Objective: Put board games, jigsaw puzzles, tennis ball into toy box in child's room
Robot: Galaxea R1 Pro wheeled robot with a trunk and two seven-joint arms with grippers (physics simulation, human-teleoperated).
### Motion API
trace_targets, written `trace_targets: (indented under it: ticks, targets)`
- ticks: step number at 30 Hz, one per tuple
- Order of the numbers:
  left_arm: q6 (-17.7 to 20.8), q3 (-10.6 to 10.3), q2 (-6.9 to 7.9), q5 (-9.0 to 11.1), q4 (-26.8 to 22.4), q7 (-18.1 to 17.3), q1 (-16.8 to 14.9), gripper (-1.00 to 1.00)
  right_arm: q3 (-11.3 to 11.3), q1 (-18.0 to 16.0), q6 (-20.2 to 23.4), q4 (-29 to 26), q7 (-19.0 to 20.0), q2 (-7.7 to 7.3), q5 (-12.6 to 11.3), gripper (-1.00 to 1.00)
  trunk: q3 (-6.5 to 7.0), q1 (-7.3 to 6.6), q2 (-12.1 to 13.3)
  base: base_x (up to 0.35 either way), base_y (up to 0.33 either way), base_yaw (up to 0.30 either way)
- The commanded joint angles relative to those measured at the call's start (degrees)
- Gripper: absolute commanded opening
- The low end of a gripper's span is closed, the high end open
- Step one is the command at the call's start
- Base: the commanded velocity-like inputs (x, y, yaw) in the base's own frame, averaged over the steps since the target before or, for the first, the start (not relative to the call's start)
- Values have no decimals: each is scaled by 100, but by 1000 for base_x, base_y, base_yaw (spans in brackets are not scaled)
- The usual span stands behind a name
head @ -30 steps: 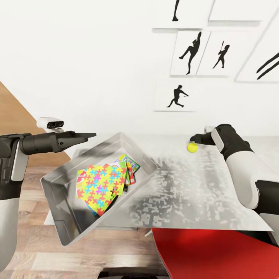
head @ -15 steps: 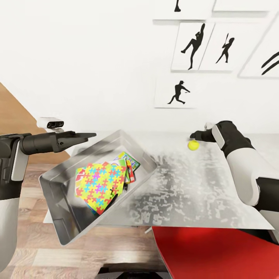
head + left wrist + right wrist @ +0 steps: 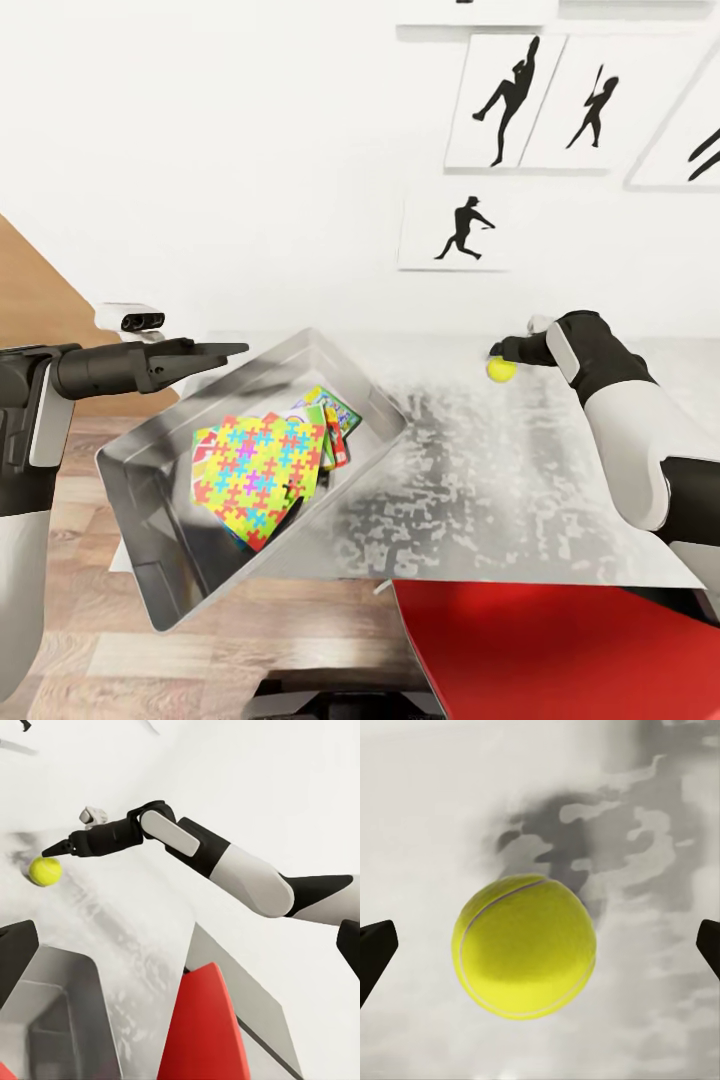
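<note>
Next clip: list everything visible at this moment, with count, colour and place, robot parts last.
toy box: one, light grey, at the table's left end, overhanging the edge.
jigsaw puzzle: one visible on top, pink, yellow, green and blue, inside the toy box.
game boxes: count unclear, green and red edges, under the puzzle.
tennis ball: one, yellow-green, on the table near the wall.
table: one, mottled light grey.
silhouette pictures: several, black on white, on the wall.
red object: one, below the table's near edge.
left gripper: black, above the toy box's far rim.
right gripper: black, jaws open around the ball.
</note>
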Motion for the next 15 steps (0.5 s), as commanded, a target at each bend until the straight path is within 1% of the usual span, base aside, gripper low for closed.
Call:
trace_targets:
  ticks: [1, 15]
  targets:
    - [60, -1, 3, 6, 0, -15, -3, 100, -16, -3, 25, -5, 4, 1, -20, 100, -18, 3, -10, 0, 0, 0]
    - [60, -7, 1, 6, 1, -15, -4, 100, -15, -8, 41, -5, 4, 5, -20, 100, -150, 3, -10, 0, 0, 0]
